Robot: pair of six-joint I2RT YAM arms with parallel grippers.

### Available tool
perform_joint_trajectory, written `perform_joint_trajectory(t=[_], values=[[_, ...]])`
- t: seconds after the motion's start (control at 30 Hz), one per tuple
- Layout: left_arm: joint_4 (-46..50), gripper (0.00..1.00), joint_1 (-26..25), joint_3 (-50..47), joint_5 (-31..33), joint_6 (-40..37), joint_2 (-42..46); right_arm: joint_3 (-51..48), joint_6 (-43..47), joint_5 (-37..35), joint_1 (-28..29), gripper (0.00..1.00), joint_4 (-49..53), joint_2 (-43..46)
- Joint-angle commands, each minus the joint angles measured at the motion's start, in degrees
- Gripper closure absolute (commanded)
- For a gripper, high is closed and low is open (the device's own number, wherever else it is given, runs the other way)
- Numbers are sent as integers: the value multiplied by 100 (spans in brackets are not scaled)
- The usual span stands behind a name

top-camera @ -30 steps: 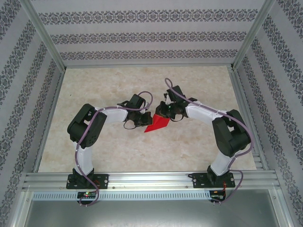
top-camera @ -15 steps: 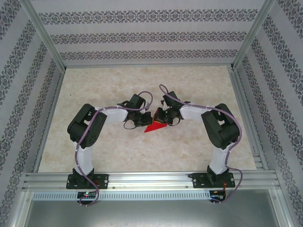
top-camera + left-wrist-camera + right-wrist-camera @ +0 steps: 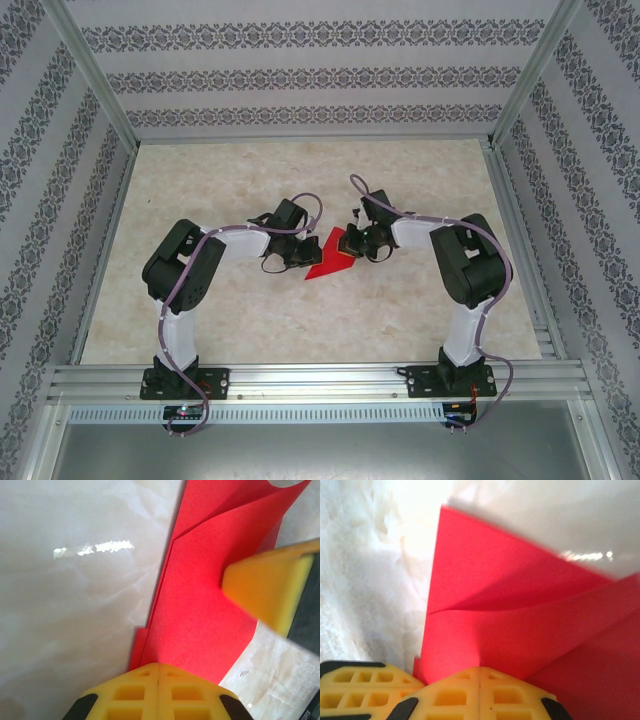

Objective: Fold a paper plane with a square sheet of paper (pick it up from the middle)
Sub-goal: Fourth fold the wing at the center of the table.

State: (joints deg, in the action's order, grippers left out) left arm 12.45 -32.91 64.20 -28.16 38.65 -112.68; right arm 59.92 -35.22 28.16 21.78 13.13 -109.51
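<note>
Though creased into overlapping flaps, reads as mid-fold, no dart yet: holds with the left gripper [image 3: 158,669], fingers pressed together on the edge at nine o'clock of the square sheet of paper [image 3: 331,262] at table centre, nipping or merely pinning unclear, and with the right gripper [image 3: 480,672] at two o'clock, clamped on a small raised ridge. Calls next for pressing that flap flat into a sharp crease. Thin matte red stock, crisp-edged, on glossy marbled table [image 3: 230,190]
</note>
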Motion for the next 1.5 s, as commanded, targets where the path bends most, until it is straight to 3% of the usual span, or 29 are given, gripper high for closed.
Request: perform_joint_trajectory(t=[0.0,0.27,0.43,0.57,0.7,1.1,1.33,1.47], values=[[1058,100,91,-295,786,-9,-447,273,362,-711,-483,98,192,-154],[1046,100,87,-266,778,-8,-447,-25,162,-206,-131,97,-392,491],[1036,100,91,-277,810,4,-452,-199,-147,-70,481,97,-709,287],[1032,100,91,-286,804,14,-448,-152,-249,65,609,97,-825,-49],[1049,100,90,-301,813,16,-448,-54,-135,-73,484,98,-666,-220],[1021,100,91,-390,804,14,-439,90,-168,-1225,-826,98,63,-246],[1047,100,87,-366,799,-27,-430,307,-185,-1356,-1069,98,190,-49],[1049,100,91,-333,780,-107,-422,294,-195,-1006,-987,97,29,317]])
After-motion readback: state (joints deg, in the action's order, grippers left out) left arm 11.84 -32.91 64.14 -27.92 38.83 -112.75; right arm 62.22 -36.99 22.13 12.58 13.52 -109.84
